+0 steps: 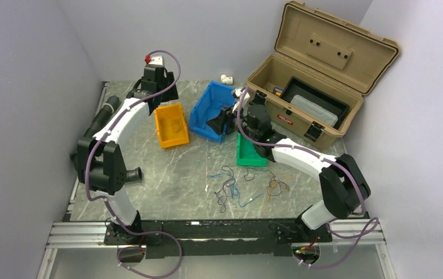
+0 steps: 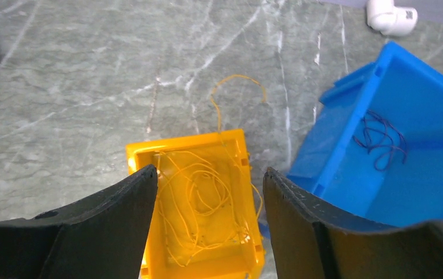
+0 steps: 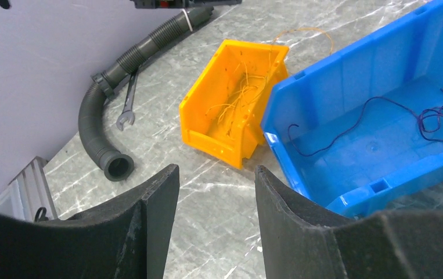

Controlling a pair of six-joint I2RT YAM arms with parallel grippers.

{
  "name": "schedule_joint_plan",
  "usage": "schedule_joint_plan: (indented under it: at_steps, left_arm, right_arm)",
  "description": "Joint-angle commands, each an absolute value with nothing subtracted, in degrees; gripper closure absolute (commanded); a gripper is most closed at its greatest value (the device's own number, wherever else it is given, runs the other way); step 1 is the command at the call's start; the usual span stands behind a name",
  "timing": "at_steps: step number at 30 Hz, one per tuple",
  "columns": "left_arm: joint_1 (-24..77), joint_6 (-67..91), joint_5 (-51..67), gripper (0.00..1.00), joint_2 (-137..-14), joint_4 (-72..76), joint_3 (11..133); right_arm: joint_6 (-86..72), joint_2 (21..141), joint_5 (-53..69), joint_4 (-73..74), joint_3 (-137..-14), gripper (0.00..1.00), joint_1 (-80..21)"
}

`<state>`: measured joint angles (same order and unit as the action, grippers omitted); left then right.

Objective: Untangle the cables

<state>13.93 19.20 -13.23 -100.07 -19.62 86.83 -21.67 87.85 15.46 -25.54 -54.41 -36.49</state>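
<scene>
A loose tangle of blue, orange, green and dark cables (image 1: 248, 186) lies on the marble table in front of both arm bases. More yellow cables (image 2: 198, 203) lie in the orange bin (image 2: 187, 145), and one strand loops over its far rim. Dark purple cables (image 2: 381, 136) sit in the blue bin (image 2: 335, 145). My left gripper (image 2: 210, 172) hangs open above the orange bin (image 1: 157, 116) with nothing between its fingers. My right gripper (image 3: 216, 170) is open and empty too, raised beside the blue bin (image 3: 335, 70), over bare table.
A green bin (image 1: 249, 152) sits under the right arm. An open tan toolbox (image 1: 317, 75) stands at the back right. A black corrugated hose (image 3: 94, 116) and a wrench (image 3: 127, 110) lie along the left wall. White pipe fittings (image 2: 390, 14) lie behind the blue bin.
</scene>
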Motion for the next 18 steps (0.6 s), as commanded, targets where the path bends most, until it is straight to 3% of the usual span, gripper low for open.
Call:
schedule_joint_plan:
  at_steps: [1,18]
  left_arm:
    - [12.2,21.6,-5.9,0.3,-102.8,-21.4,91.0]
    - [9.3,21.2,-4.2,0.34,-122.4,-25.6,109.0]
  right_arm:
    - [-21.7,82.7,14.9,-24.9,-53.3,0.47,-36.3]
    - [-21.8,71.3,14.0,-21.1,-45.6,0.46,-36.1]
